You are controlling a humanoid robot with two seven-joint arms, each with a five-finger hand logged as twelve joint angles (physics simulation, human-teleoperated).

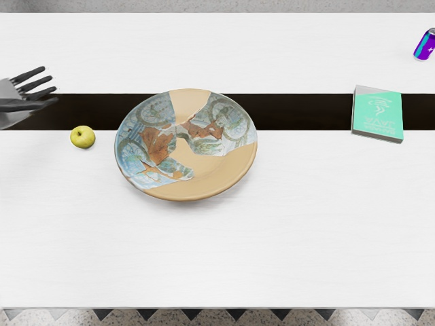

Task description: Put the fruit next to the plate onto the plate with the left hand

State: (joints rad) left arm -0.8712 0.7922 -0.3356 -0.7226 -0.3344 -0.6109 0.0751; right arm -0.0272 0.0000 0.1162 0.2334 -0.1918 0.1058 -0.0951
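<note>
A small yellow-green apple (82,137) lies on the white table just left of a large patterned plate (224,178), apart from its rim. The plate is tan with blue and orange decoration and holds nothing. My left hand (30,89) comes in at the left edge, above and to the left of the apple, with its dark fingers (34,82) spread and pointing right, holding nothing. A clear gap separates it from the fruit. The right arm does not show.
A teal book (378,114) lies at the right, bridging the dark gap (306,112) between the two table slabs. A purple can (425,45) sits at the far right corner.
</note>
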